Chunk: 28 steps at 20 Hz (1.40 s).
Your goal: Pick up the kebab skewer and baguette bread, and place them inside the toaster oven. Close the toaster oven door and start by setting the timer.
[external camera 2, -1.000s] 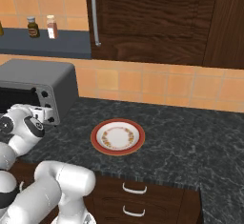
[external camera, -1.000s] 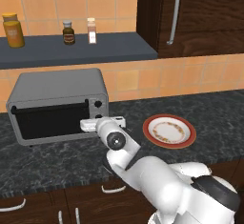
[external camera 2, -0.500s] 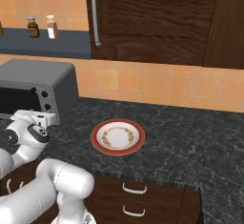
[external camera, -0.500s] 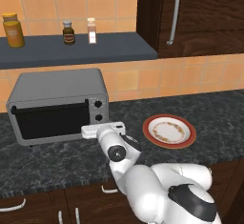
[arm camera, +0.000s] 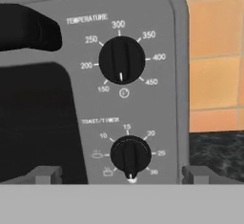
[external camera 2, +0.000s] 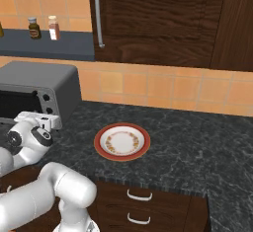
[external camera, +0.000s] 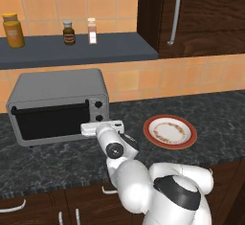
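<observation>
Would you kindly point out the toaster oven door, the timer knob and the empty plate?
toaster oven door [external camera: 52, 120]: left base view, middle of the dark glass.
timer knob [arm camera: 130, 155]: hand view, centre of the lower black knob.
plate [external camera 2: 122, 141]: right base view, patterned centre.

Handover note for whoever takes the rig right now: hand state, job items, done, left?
Hand: open, holding nothing, right in front of the toaster oven control panel.
Toaster oven door: closed.
Kebab skewer and baguette bread: not on the plate; presumably inside, but the dark glass hides that.
Timer knob, the lower one: pointer straight down.
Left: grip the timer knob and turn it to start.
</observation>
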Available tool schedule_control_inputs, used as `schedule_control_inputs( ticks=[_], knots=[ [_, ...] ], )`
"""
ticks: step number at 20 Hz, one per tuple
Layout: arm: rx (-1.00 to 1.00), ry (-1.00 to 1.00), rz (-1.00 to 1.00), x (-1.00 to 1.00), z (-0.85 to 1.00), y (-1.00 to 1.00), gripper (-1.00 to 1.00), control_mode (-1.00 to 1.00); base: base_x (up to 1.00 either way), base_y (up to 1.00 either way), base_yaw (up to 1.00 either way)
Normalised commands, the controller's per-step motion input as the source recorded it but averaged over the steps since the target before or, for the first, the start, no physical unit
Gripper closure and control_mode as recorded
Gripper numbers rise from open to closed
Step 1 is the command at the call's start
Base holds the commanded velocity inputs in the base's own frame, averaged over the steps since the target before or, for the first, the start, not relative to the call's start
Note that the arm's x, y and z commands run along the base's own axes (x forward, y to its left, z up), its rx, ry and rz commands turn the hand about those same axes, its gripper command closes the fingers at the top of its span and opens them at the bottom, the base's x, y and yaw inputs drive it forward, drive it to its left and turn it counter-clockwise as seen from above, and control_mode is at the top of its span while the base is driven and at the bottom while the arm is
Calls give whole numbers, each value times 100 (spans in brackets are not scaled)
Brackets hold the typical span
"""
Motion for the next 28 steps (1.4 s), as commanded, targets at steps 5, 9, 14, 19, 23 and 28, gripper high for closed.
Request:
schedule_control_inputs(
  ticks=[5, 9, 14, 19, 23, 28],
  knots=[
    [0, 0, 0, 20, 0, -6, -100, -100, 0, 0, 0],
    [0, 0, 0, 9, 0, 0, -100, -100, 0, 0, 0],
    [0, 0, 0, 9, 0, 0, -100, -100, 0, 0, 0],
    [0, 0, 0, 0, 0, 0, -100, -100, 0, 0, 0],
    [0, 0, 0, 0, 0, 0, -100, -100, 0, 0, 0],
    [0, 0, -1, 0, 0, 2, -100, -100, 0, 0, 0]
  ],
)
